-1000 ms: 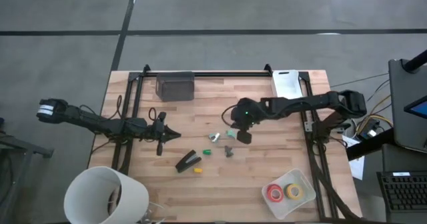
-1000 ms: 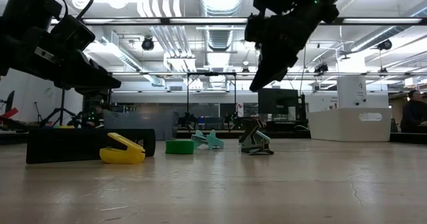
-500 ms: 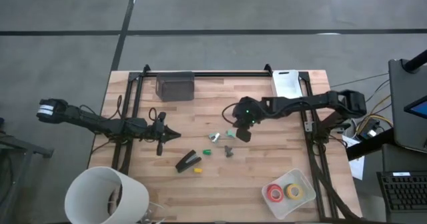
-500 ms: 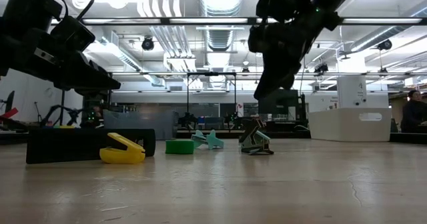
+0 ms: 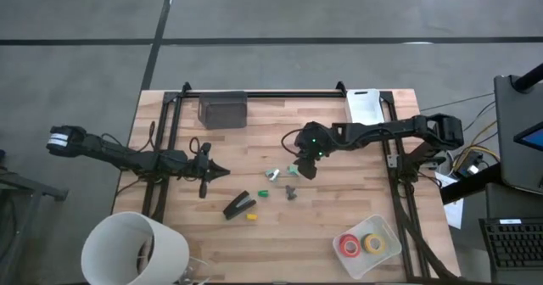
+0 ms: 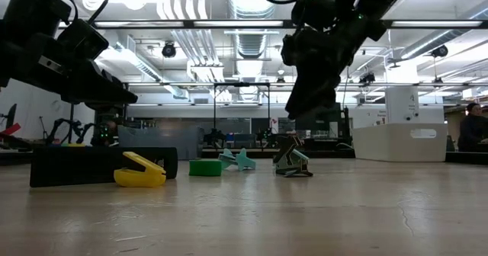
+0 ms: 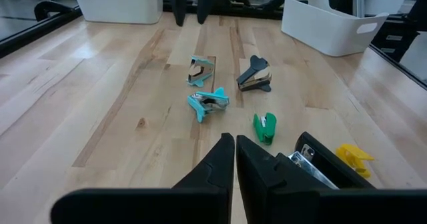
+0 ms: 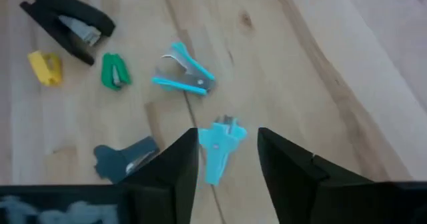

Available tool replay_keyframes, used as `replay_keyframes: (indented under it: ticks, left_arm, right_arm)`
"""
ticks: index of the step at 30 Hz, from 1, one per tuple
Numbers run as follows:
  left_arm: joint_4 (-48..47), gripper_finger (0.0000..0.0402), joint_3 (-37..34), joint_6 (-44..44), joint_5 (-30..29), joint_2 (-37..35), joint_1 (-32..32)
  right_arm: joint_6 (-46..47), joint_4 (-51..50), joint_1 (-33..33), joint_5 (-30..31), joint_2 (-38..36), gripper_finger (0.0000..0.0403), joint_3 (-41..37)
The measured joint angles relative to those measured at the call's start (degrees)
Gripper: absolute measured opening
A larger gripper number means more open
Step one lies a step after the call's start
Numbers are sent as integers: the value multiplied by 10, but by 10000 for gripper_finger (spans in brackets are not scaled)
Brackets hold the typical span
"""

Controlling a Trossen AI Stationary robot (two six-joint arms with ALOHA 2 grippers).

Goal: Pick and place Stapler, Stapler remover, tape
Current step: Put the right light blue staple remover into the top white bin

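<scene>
Staple removers lie in a loose cluster at the middle of the pale wooden bench (image 5: 356, 200), and the one being approached is a light-teal clawed staple remover (image 8: 221, 144). The right wrist view shows it lying flat on the wood, framed by the gap between the right gripper (image 8: 227, 159)'s two dark fingers, which stand apart and hold nothing. The right gripper hangs just above it, not touching.

A second teal clawed remover (image 8: 185, 77) lies near the first one. A small green plastic remover (image 8: 113, 71) sits beyond that, and a dark grey remover (image 8: 123, 159) lies near the first teal one on its other side. Farther from the teal one than the green piece are the slim black wedge-shaped stapler (image 5: 240, 205) and, just beside it, a small yellow plastic remover (image 5: 251, 216).

Well apart from the teal remover, at the bench's near right corner, a white rectangular tray (image 5: 381, 255) holds a red tape roll (image 5: 349, 245) and a yellow tape roll (image 5: 372, 243), so the tape looks already placed. The stapler and the removers are not.

I judge the step to be the approach to a pick of the teal remover. The next move calls for a straight descent until the fingers straddle its thin body, then a firm close; it is small and flat, so a poorly centred close could nudge it aside.

The left gripper (image 7: 235, 159), fingers pressed together and empty, waits beyond the stapler from the teal remover.
</scene>
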Motion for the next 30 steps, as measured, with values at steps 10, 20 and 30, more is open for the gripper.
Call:
replay_keyframes:
  ticks: [10, 20, 30]
  left_arm:
    - [-1, 21, 0, 0, 0, 0, 0]
    - [-1, 21, 0, 0, 0, 0, 0]
    - [-3, 20, 0, 0, 0, 0, 0]
  right_arm:
    - [60, 3, 0, 36, 0, 162, -18]
    - [84, 90, 2, 34, 2, 157, -81]
    - [77, 134, 4, 16, 64, 146, -78]
